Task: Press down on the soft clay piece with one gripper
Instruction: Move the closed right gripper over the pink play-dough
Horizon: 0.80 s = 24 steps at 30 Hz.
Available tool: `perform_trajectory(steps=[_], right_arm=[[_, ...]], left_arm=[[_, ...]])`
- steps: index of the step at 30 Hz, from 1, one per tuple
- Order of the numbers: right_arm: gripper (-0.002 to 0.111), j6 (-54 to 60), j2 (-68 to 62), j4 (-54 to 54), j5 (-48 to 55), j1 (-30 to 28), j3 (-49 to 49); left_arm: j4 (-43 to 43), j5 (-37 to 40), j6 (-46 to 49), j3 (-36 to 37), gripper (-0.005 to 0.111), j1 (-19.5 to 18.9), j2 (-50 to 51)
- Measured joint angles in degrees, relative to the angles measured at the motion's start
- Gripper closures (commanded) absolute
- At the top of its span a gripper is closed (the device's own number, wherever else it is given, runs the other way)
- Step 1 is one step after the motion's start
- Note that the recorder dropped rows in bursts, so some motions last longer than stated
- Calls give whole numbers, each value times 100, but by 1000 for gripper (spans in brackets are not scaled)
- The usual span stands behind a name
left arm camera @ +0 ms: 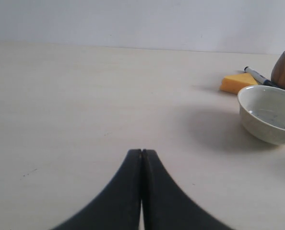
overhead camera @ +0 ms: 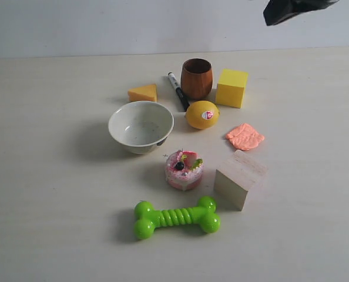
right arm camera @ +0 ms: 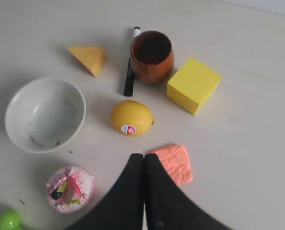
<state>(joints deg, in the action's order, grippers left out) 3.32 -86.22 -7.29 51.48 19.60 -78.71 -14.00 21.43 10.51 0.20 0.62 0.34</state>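
Note:
The soft clay piece (overhead camera: 245, 136) is a flat salmon-pink lump lying on the table, right of the lemon and above the wooden block. In the right wrist view the clay piece (right arm camera: 175, 163) shows just beside my right gripper (right arm camera: 143, 155), whose black fingers are shut together with nothing between them; the gripper hangs high above the table. In the exterior view only a dark part of the right arm (overhead camera: 292, 9) shows at the top edge. My left gripper (left arm camera: 141, 151) is shut and empty, well above bare table far left of the bowl.
Around the clay stand a lemon (overhead camera: 201, 114), yellow cube (overhead camera: 231, 87), brown wooden cup (overhead camera: 197, 78), black marker (overhead camera: 177, 90), orange cheese wedge (overhead camera: 143, 93), white bowl (overhead camera: 141, 126), pink cake toy (overhead camera: 184, 169), wooden block (overhead camera: 240, 178) and green bone toy (overhead camera: 175, 218).

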Motion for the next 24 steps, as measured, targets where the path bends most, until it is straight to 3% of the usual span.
perform_trajectory(steps=[24], right_arm=[[108, -137, -2292, 729, 158, -122, -59]], left_arm=[[0, 0, 0, 0, 107, 0, 0]])
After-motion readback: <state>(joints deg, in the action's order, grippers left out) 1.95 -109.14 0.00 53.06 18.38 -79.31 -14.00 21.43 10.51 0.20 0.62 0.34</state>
